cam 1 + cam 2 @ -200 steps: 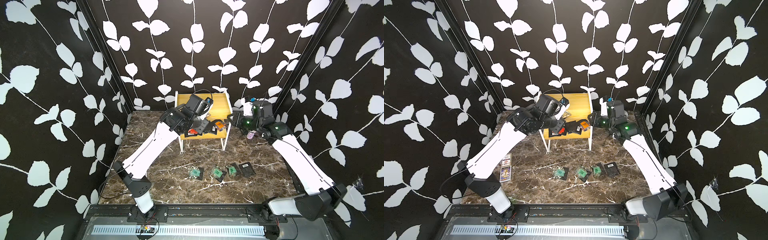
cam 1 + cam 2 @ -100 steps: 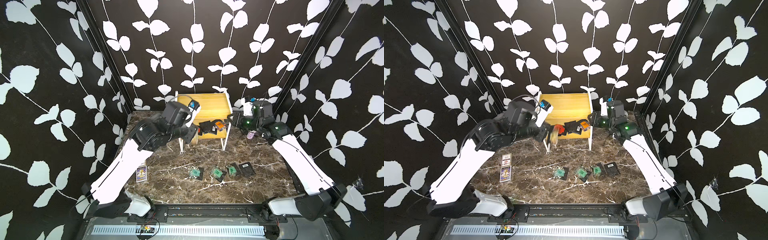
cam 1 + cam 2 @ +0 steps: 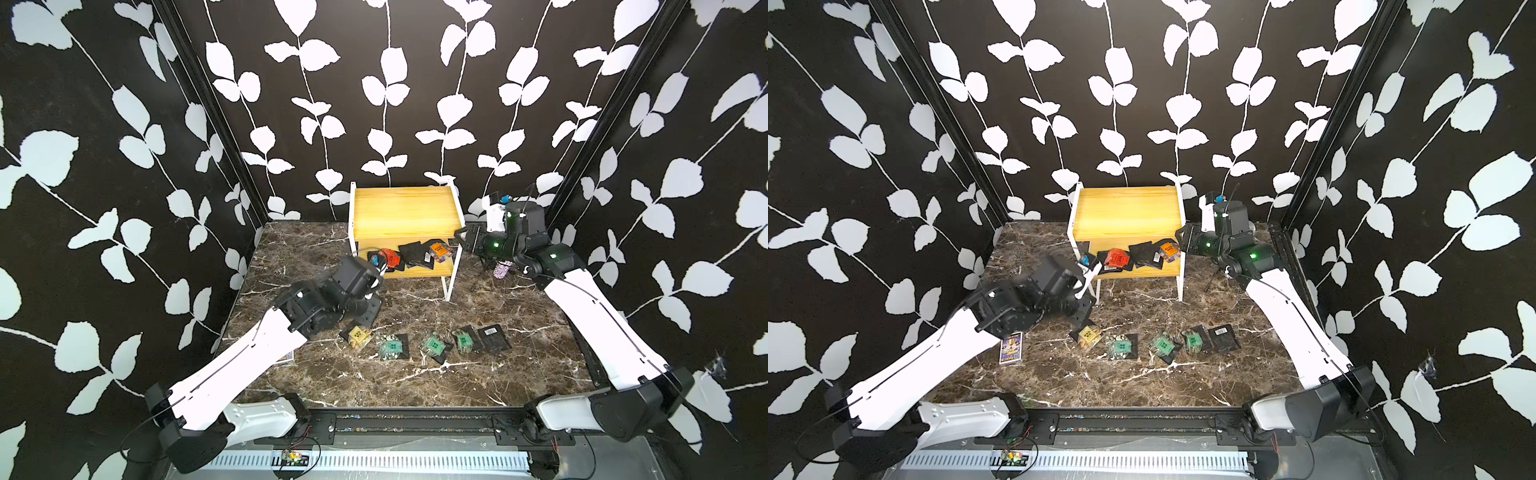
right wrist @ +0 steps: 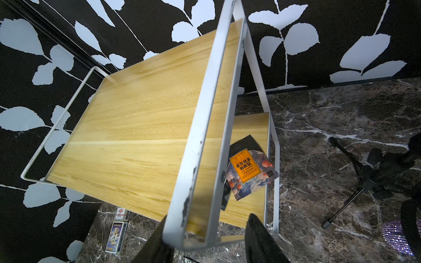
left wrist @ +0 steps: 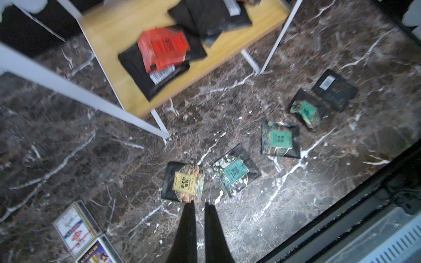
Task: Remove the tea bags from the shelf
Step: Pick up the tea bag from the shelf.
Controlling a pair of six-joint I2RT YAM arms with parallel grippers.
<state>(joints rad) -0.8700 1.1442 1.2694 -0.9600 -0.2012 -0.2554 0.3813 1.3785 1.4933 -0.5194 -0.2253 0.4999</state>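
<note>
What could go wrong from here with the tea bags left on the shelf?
1. The right gripper straddles the white frame of the shelf; if that arm shifts, it may drag or tip the shelf and scatter the bags on it.
2. The red tea bag overlaps a black sachet, so a pinch may lift both.
3. The left gripper is shut high above the yellow tea bag; coming down shut might push it into the green tea bag beside it.

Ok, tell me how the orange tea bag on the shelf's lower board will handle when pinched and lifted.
The orange tea bag is thin and flat, so probably light and floppy, drooping from a corner pinch. On the smooth shelf a push would likely slide it, not tip it. It seems to overlap a black tea bag, which might drag along.
</note>
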